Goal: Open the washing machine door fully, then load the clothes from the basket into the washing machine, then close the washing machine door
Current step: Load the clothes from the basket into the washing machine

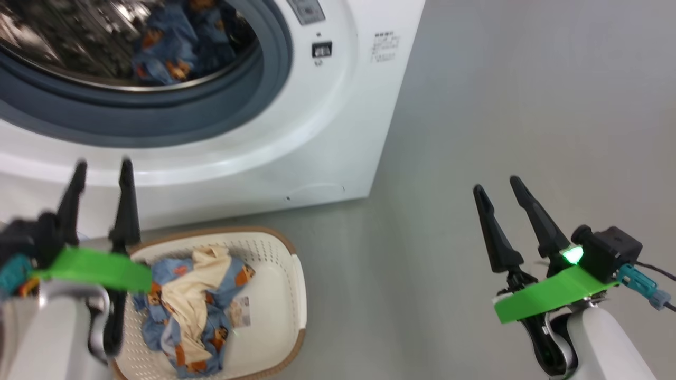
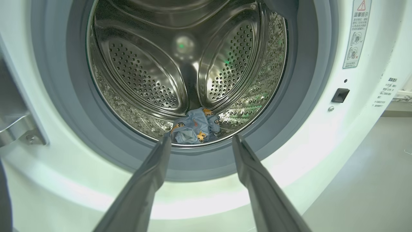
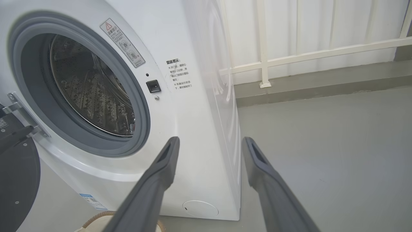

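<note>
The washing machine [image 1: 338, 105] stands at the upper left with its drum open. A bundle of blue bear-print clothes [image 1: 169, 47] lies inside the drum, also seen as clothes [image 2: 194, 126] at the drum's front bottom. The basket [image 1: 285, 295] sits on the floor in front, holding more clothes [image 1: 195, 306]. My left gripper [image 1: 103, 163] is open and empty above the basket's left end, and in its wrist view the left gripper [image 2: 202, 138] points into the drum. My right gripper [image 1: 495, 183] is open and empty over bare floor to the right. The washing machine door [image 3: 16, 183] is swung open at the left.
Grey floor [image 1: 528, 105] spreads to the right of the machine. A white railing [image 3: 264, 48] and pale wall stand behind it. The grey gasket [image 2: 61, 106] rings the drum mouth. A round white flap [image 3: 200, 208] sits low on the machine's front.
</note>
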